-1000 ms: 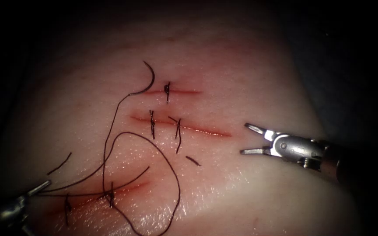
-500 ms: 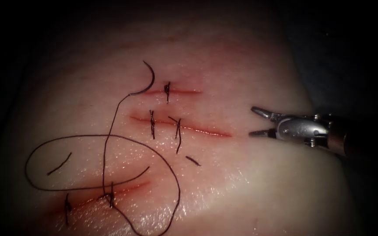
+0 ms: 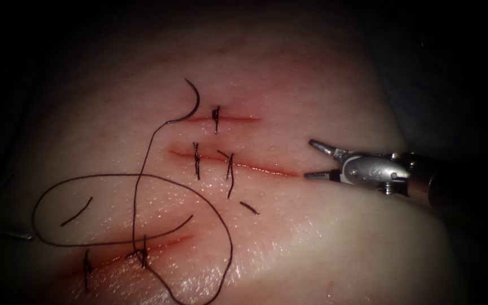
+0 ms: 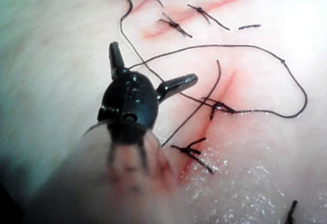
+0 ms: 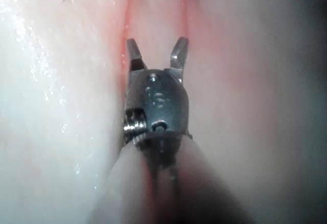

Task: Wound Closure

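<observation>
both tools hold nothing, we note: left tool jaws spread, right tool jaws apart nr middle cut's right end. needle lies free on tissue, left of top cut, thread looped slack.

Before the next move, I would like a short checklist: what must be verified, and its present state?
1. Left tool free: ok, jaws open, holding nothing.
2. Right tool free: ok, jaws open, empty, at the right end of the middle cut.
3. Needle located: ok, it lies on the tissue near the left end of the upper cut, held by neither tool.
4. Needle out of the tissue: cannot tell at its lower end.
5. Thread slack: ok, it lies in loose loops.
6. Thread free of tangles: cannot tell, the loops cross.
</observation>
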`<state>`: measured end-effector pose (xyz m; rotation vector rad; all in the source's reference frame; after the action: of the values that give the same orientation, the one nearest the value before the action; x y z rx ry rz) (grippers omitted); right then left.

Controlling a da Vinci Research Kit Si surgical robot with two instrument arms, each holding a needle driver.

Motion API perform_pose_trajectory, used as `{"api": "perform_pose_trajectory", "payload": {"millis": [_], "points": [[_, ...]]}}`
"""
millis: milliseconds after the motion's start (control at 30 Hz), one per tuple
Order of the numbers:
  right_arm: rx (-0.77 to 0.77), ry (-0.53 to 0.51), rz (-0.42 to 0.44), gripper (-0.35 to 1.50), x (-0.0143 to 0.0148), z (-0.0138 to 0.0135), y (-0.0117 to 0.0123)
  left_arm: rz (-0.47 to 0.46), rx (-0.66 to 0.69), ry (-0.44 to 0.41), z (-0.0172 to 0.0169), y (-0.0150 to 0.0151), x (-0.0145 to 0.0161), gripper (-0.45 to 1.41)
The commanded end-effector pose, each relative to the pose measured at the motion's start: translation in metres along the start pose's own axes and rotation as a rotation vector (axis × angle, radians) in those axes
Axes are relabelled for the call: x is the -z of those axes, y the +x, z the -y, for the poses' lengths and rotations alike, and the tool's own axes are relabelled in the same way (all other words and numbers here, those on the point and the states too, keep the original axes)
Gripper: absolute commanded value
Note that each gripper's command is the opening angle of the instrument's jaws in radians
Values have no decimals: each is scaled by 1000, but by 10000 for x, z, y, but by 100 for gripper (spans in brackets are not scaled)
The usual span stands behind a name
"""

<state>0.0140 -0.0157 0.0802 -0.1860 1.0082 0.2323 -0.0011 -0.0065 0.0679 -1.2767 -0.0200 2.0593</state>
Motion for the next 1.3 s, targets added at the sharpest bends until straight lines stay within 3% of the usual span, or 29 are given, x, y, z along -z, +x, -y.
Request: {"api": "perform_pose_trajectory", "payload": {"millis": [33, 67, 167, 300, 367, 400, 467, 700, 833, 967, 1133, 1300], "points": [[-23, -6, 7, 133, -13, 2, 5, -3, -9, 7, -9, -1, -23, 81], [-57, -24, 30, 135, -17, 6, 8, -17, -6, 16, -29, 5, -60, 78], [-122, -47, 63, 135, -24, 13, 15, -30, 3, 17, -50, 13, -111, 78], [-186, -82, 94, 135, -30, 19, 24, -9, 12, 82, -70, 16, -169, 74], [-215, -101, 106, 135, -32, 21, 28, 30, 6, 116, -75, 12, -189, 66], [-222, -106, 110, 135, -32, 23, 29, 73, 0, 139, -77, 10, -203, 52], [-230, -116, 118, 133, -33, 25, 32, 171, -15, 213, -77, 4, -231, 47], [-267, -111, 108, 119, -32, 25, 34, 226, 62, 292, -59, -19, -271, 39], [-289, -95, 123, 116, -33, 26, 35, 256, 78, 290, -57, -40, -287, 29], [-300, -80, 148, 116, -34, 27, 36, 379, 90, 261, -62, -70, -303, 27], [-299, -77, 156, 116, -36, 28, 37, 458, 89, 248, -61, -88, -312, 10], [-297, -69, 170, 116, -39, 31, 37, 515, 83, 242, -59, -100, -317, 5]]}}
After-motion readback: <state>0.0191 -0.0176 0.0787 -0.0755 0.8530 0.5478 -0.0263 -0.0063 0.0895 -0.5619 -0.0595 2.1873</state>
